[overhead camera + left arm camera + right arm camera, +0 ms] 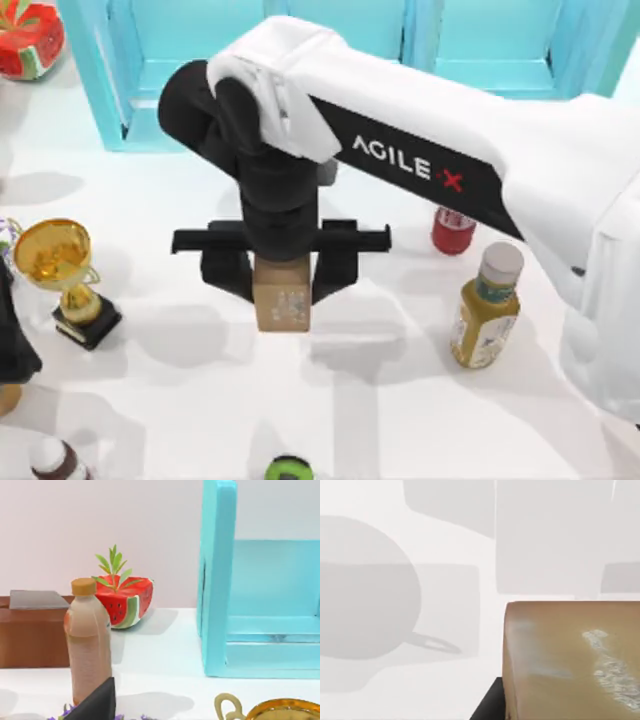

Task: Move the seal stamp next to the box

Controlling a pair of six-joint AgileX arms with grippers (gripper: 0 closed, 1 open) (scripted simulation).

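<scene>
We work over a white table (420,420) with a turquoise cabinet (330,40) along its far edge. Near the middle of the table, the seal stamp (281,295) is a tan block with pale carved marks on the face turned toward us from above. Our right gripper (281,278) is clenched on the seal stamp, one black finger (226,270) against its left side and the other against its right, under a wide black crossbar. Whether the block touches the table or hangs just above it we cannot tell. In the right wrist view the seal stamp (572,660) sits close up, its whitish marks showing against the bare white surface with soft shadows.

Our right arm (450,150), white with a black band, reaches in from the table's right side. To the right of the stamp stand a red bottle (453,230) and, nearer us, a yellow bottle (486,310) with a pale cap. To the left stands a gold trophy (55,265) on a black base. A watermelon-shaped planter (28,38) sits at the far left corner.

In the left wrist view a brown wooden box (30,635) lies at the left, beside a pinkish bottle (88,640) with an orange cap, the planter behind them. A black finger tip of our left gripper (97,704) shows there; its state we cannot tell.
</scene>
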